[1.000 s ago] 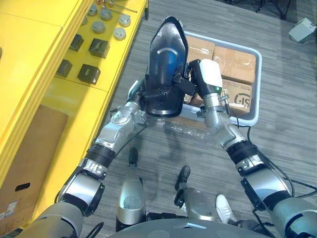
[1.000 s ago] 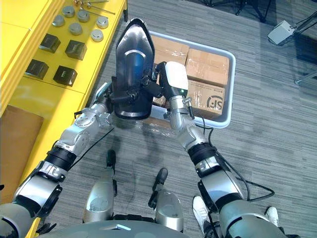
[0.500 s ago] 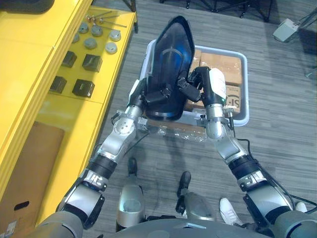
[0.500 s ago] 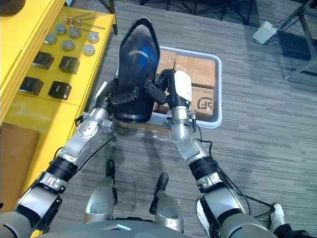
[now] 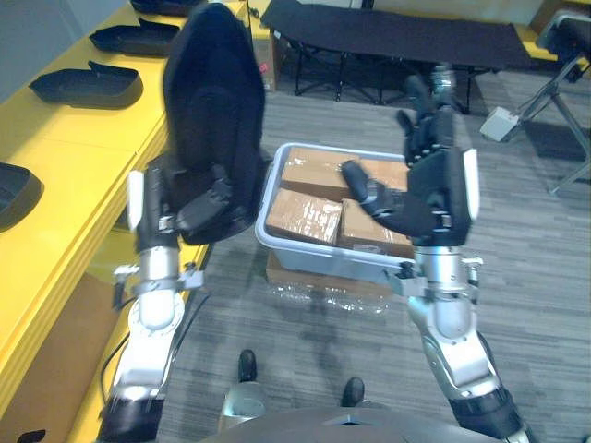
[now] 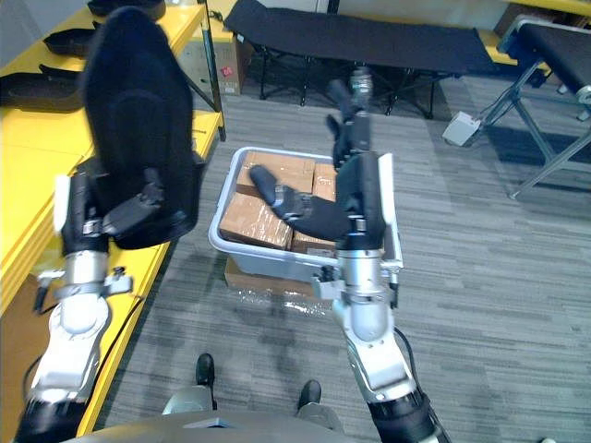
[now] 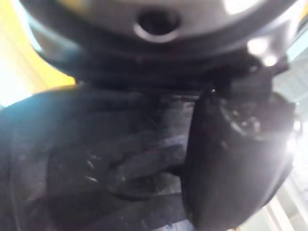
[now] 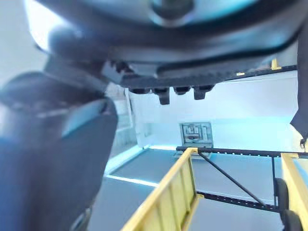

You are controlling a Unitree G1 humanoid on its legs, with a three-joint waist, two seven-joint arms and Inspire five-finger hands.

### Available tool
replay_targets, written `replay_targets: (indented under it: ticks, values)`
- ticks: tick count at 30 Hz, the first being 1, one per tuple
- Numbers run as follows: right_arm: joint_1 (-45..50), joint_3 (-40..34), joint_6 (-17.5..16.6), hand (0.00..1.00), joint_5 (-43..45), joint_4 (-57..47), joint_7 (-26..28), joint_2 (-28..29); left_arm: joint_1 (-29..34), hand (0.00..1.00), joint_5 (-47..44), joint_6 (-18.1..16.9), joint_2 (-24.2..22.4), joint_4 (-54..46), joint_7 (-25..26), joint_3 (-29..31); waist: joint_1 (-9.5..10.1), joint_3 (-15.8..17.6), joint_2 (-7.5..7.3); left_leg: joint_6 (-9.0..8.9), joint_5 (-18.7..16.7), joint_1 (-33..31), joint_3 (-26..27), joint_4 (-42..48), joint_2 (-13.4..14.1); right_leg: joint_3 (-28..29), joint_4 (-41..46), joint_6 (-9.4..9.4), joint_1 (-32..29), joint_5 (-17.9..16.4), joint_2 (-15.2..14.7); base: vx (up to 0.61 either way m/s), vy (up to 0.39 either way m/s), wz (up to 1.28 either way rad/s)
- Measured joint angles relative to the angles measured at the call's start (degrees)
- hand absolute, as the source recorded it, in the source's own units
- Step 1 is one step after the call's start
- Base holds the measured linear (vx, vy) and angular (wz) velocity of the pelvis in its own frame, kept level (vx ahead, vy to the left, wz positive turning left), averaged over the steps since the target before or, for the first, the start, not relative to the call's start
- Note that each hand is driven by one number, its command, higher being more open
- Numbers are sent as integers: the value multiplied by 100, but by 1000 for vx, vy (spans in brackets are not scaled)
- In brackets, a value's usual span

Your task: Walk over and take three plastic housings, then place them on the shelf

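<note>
From the left eye view, the left hand (image 5: 205, 201) is clamped round the lower part of a black plastic housing (image 5: 209, 101), which stands upright with its narrow end up – raised off the floor, just beside the edge of the yellow shelf (image 5: 65, 148). Other black housings (image 5: 88, 85) lie on that shelf, farther along. The right hand (image 5: 430, 189) is lifted, palm facing the housing but well apart from it, fingers straight and spread, thumb out, with nothing in it. Below and between the two hands a grey bin (image 5: 305, 261) sits on a wrapped cardboard box, packed with cardboard boxes (image 5: 309, 214).

The right eye view gives the same: the housing is gripped low down on the left, the spread right hand is in front of the bin, and a black cot (image 6: 369, 37) stands beyond.

In the left wrist view the dark thumb and fingers press close against the housing's dull black surface.

In the right wrist view the fingers reach away with nothing between them and the thumb – past them is a yellow frame (image 8: 168, 197).
</note>
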Motion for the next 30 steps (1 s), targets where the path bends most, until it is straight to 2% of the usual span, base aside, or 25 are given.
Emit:
replay_targets:
  ticks: [3,6,8,13,15,20,24,27,29,30]
  values:
    - [670,-102,306,100,552,11,233,288,411,0,-5,-256,-258,-421,38,18,-24,-138,22,2,0,9,24,1,-24,-20,0,0,-4,1,-35,1,3,-3]
    - [1288,-125,830,100,536,141,102,559,806,0,-231,-637,-735,-644,51,16,-151,-238,68,7,-16,35,75,-1,-40,-32,0,0,-10,2,-68,10,1,-11]
    - [1455,-287,1241,100,515,574,-180,711,995,0,-901,-845,-1033,-650,-56,5,-177,-270,94,-1,-47,101,202,-8,-14,-37,1,2,-24,6,-83,7,-4,-27]
    - [1543,-915,1912,100,715,2083,-265,867,1340,0,-1935,-916,-1437,-641,-5,47,-265,-407,133,-17,-84,104,234,-9,12,-96,1,5,-32,7,-77,34,-19,-5]
    - [1535,-1022,1961,100,770,2443,-265,856,1344,0,-2152,-916,-1506,-638,-13,124,-246,-420,156,-18,-85,104,236,3,13,-102,1,5,-34,9,-77,46,-13,-2]
    - [1101,-950,1958,100,724,2607,-329,819,1270,0,-1947,-910,-1521,-615,191,615,-211,-434,177,-3,-77,174,221,5,13,-113,2,26,23,30,-80,38,-14,-1]
    - [725,-875,1890,100,728,2613,-327,803,1223,0,-1806,-880,-1544,-573,390,1058,29,-440,174,-5,-79,124,-53,5,-9,-388,3,48,158,-24,-77,17,-17,35]
    - [581,-669,1849,100,504,2758,-240,804,1383,0,-1809,-864,-1759,-566,522,1422,299,-458,148,-12,-67,-27,-540,5,-88,-862,31,95,336,-108,-85,28,-22,80]
    - [433,-357,1848,100,503,3062,-95,805,1608,0,-1834,-865,-1959,-562,568,1712,564,-469,83,-15,-49,-58,-938,3,-188,-1254,33,141,572,-197,-102,34,-26,87]
    - [377,-261,1848,100,503,3148,-57,806,1662,0,-1838,-866,-2003,-563,577,1783,618,-474,64,-16,-41,-69,-1046,3,-217,-1357,33,157,637,-220,-104,25,-38,95]
